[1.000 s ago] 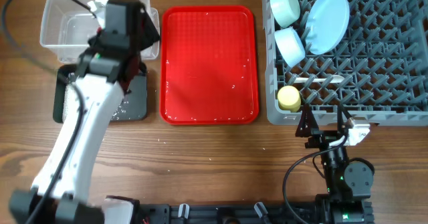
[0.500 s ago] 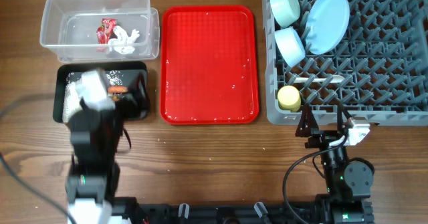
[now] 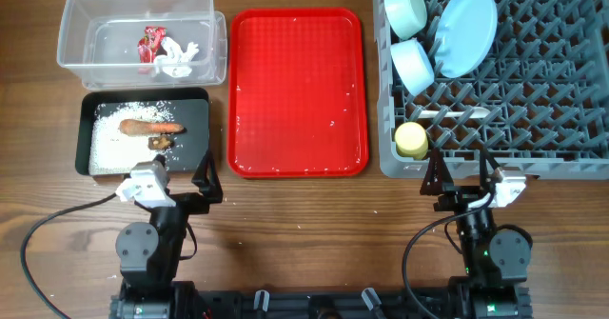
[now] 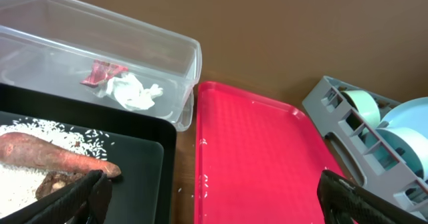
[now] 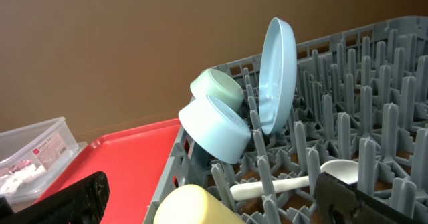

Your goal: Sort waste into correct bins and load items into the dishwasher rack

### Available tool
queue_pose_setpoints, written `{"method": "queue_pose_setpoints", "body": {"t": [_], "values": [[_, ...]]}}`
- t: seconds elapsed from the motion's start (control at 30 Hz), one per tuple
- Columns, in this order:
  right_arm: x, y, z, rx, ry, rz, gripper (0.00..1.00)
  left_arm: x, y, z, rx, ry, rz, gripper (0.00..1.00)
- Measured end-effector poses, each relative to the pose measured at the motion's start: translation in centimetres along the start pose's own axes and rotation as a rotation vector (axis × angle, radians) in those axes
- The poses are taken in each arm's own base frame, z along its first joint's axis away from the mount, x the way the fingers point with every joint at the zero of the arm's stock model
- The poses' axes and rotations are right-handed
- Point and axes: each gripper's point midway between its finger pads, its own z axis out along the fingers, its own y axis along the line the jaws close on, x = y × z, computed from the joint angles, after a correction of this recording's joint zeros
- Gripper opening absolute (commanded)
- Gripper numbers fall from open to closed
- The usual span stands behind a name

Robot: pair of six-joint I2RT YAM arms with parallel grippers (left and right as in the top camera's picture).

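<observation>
No legible text or labels

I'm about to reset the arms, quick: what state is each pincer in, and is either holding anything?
Left pincer: open, holding nothing.
Right pincer: open, holding nothing.

bright, even light, sharp frames

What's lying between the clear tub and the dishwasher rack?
Only the flat red serving tray; the overhead view shows it plainly.
</observation>
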Motion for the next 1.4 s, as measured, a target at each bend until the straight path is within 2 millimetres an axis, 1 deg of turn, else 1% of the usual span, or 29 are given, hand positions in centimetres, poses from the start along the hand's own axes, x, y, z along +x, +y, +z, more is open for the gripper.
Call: {"method": "queue_pose_setpoints", "body": {"t": [0.2,0.33,0.5,1.4], "values": [[0.0,0.0,0.0,0.0,0.0,0.0,1.0,0.7,-0.2,-0.2,0.025,-0.024,0.005,1.0],[0.1,0.0,0.0,0.001,0.002,0.0,1.0,1.6,0.1,-0.2,0.028,-0.04,0.007,1.0],[0.1,0.0,0.0,0.001,0.002,0.0,1.0,1.3,-0.2,-0.3,0.039,-0.054,0.009,1.0],[0.1,0.0,0.0,0.001,0.002,0.0,1.0,1.3,-0.1,-0.3,0.035,-0.055,0.009,1.0]]}}
